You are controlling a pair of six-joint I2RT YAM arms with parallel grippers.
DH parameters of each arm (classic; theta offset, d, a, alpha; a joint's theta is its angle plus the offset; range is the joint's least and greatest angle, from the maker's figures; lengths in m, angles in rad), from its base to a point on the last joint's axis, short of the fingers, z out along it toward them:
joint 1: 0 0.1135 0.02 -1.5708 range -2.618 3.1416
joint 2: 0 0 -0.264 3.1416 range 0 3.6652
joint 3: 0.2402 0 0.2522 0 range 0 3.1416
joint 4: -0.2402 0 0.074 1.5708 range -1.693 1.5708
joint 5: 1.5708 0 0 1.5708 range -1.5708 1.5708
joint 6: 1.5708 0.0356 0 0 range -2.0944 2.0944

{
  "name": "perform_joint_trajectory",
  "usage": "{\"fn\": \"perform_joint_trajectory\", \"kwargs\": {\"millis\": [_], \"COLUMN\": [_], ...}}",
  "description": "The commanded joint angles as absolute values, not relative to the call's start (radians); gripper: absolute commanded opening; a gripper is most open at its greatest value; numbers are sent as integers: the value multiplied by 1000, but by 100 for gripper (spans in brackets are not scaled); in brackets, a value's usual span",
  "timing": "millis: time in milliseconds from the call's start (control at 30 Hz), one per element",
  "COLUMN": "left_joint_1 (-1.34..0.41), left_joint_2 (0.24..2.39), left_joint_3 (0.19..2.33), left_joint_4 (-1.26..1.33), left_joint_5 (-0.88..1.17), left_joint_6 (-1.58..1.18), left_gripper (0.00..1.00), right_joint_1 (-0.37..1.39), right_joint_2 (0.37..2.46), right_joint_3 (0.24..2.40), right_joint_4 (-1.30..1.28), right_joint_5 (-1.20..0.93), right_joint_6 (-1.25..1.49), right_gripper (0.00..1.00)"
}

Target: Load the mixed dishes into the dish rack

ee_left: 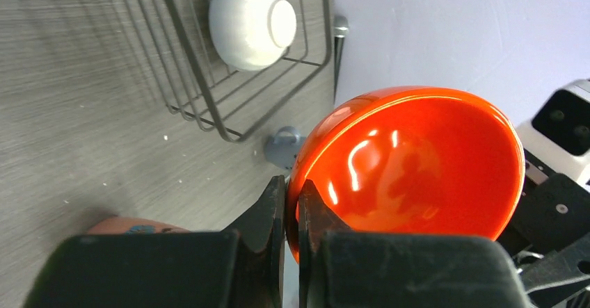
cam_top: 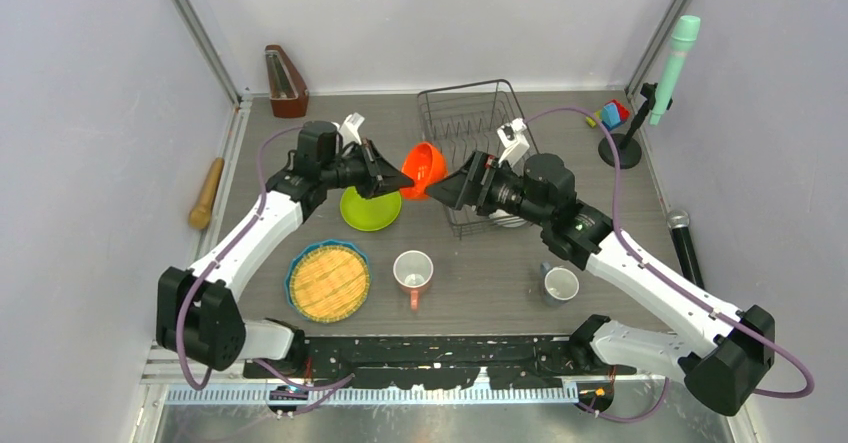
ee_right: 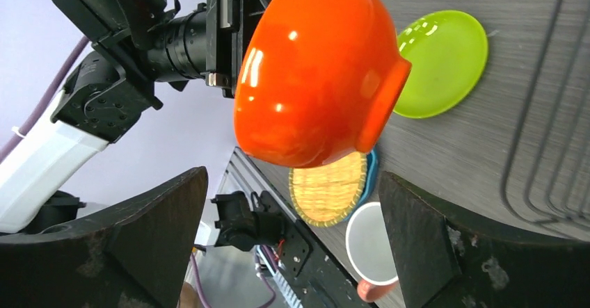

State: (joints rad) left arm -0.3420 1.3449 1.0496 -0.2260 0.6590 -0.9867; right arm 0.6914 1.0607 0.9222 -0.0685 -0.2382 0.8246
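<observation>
The orange bowl [cam_top: 425, 167] [ee_right: 313, 71] hangs tilted in the air over the left edge of the dish rack [cam_top: 466, 91]. My left gripper [cam_top: 403, 177] [ee_left: 292, 188] is shut on the bowl's rim [ee_left: 417, 169]. My right gripper [cam_top: 447, 191] [ee_right: 292, 177] stands wide open just right of the bowl, not touching it. A white bowl [ee_left: 250, 19] lies inside the rack [ee_left: 202, 78]. On the table sit the lime-green plate [cam_top: 370, 210] [ee_right: 442, 61], the blue-rimmed woven plate [cam_top: 328, 281] [ee_right: 330, 190], the pink mug [cam_top: 412, 271] [ee_right: 372, 245] and the grey-blue mug [cam_top: 560, 284] [ee_left: 282, 147].
A wooden rolling pin [cam_top: 207, 193] lies by the left wall. A wooden metronome [cam_top: 286, 81] stands at the back left. Toy blocks [cam_top: 612, 115] and a green microphone on a stand [cam_top: 672, 63] are at the back right; a black microphone [cam_top: 685, 243] lies along the right edge.
</observation>
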Motion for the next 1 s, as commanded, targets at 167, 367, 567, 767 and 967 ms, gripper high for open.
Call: {"fn": "perform_joint_trajectory", "kwargs": {"millis": [167,367,567,767,967], "left_joint_1": [-368,-418,-457,-472,-472], "left_joint_2": [1257,1260,1281,1303,1300], "left_joint_3": [1046,1037,1029,1001,1020], "left_joint_4": [-145,-150,-148,-115,-197], "left_joint_5": [705,686,659,634,598], "left_joint_6": [-1030,-1029,-1018,-1009,-938], "left_gripper": [0,0,0,1,47], "right_joint_1": [712,714,715,714,713], "right_joint_2": [1065,1062,1036,1020,999], "right_joint_3": [961,946,930,932,991], "right_joint_4": [47,92,72,18,-138], "right_joint_5": [-156,-153,-121,-68,55], "right_joint_6": [809,836,845,845,744], "right_gripper": [97,93,59,4,0]}}
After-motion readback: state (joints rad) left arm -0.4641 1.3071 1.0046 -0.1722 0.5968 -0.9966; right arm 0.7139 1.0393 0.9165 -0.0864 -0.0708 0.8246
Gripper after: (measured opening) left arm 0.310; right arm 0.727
